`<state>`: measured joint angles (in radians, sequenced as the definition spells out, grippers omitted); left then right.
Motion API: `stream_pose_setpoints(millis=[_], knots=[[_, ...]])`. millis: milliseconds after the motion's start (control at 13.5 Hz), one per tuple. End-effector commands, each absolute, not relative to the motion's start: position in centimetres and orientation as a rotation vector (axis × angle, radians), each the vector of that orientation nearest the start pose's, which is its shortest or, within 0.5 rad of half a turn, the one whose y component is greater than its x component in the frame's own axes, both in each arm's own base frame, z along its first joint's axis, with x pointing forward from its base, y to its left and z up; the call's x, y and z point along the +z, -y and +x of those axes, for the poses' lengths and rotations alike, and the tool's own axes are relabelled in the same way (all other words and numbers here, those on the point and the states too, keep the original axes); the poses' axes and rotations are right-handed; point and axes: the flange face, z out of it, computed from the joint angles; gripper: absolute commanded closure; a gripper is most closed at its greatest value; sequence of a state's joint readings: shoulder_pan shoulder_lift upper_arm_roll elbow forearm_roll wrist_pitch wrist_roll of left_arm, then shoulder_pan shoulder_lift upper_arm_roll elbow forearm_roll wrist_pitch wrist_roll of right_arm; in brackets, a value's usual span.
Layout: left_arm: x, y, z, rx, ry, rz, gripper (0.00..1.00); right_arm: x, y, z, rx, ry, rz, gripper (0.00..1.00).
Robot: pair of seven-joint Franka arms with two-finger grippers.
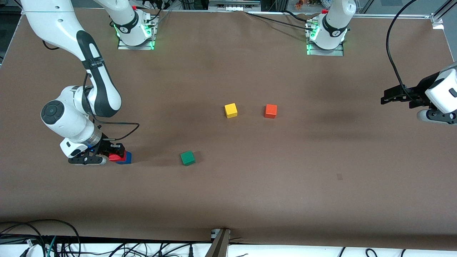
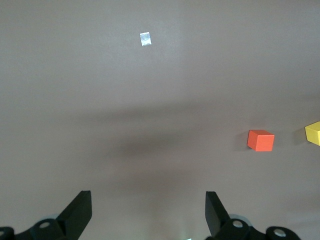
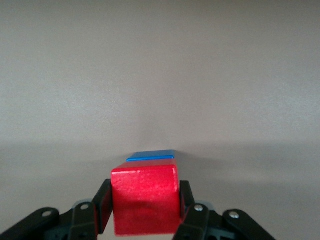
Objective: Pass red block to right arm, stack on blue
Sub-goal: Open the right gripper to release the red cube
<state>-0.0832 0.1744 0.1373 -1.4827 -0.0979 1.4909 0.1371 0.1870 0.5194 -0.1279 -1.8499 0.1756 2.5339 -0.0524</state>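
Observation:
My right gripper [image 1: 115, 155] is shut on the red block [image 1: 115, 157], low at the right arm's end of the table. The block [image 3: 145, 197] sits squeezed between both black fingers [image 3: 103, 205]. Right under it the blue cube [image 1: 126, 158] stands on the table, with only a thin strip of its top [image 3: 151, 155] showing past the red block. Whether the two cubes touch I cannot tell. My left gripper [image 2: 149, 210] hangs open and empty over the left arm's end of the table [image 1: 396, 97], waiting.
A green cube [image 1: 187, 157] lies beside the blue one, toward the table's middle. A yellow cube [image 1: 231, 110] and an orange cube [image 1: 270, 111] sit farther from the front camera, mid-table. A small tape mark [image 2: 145, 38] is on the brown mat.

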Motion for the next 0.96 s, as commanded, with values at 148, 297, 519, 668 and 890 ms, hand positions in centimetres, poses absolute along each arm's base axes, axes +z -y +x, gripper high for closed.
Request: stream_pose_setpoints(millis=[148, 297, 519, 668, 890], knots=[[56.59, -1.35, 59.75, 0.242, -0.132, -3.195, 0.00, 26.06, -4.68, 66.51, -0.289, -0.014, -3.077, 1.00], [56.58, -1.25, 59.73, 0.245, -0.134, -3.195, 0.00, 26.06, -4.68, 66.51, -0.289, -0.014, -3.077, 1.00], [56.58, -1.33, 59.73, 0.244, -0.132, -3.197, 0.00, 25.84, -4.68, 66.53, -0.287, -0.014, -3.078, 1.00], [56.58, -1.33, 59.73, 0.244, -0.134, -3.197, 0.00, 25.84, -4.68, 66.53, -0.287, -0.014, -3.078, 1.00], [56.58, -1.24, 59.73, 0.244, -0.139, -3.197, 0.00, 25.84, -4.68, 66.53, -0.287, -0.014, -3.078, 0.94]])
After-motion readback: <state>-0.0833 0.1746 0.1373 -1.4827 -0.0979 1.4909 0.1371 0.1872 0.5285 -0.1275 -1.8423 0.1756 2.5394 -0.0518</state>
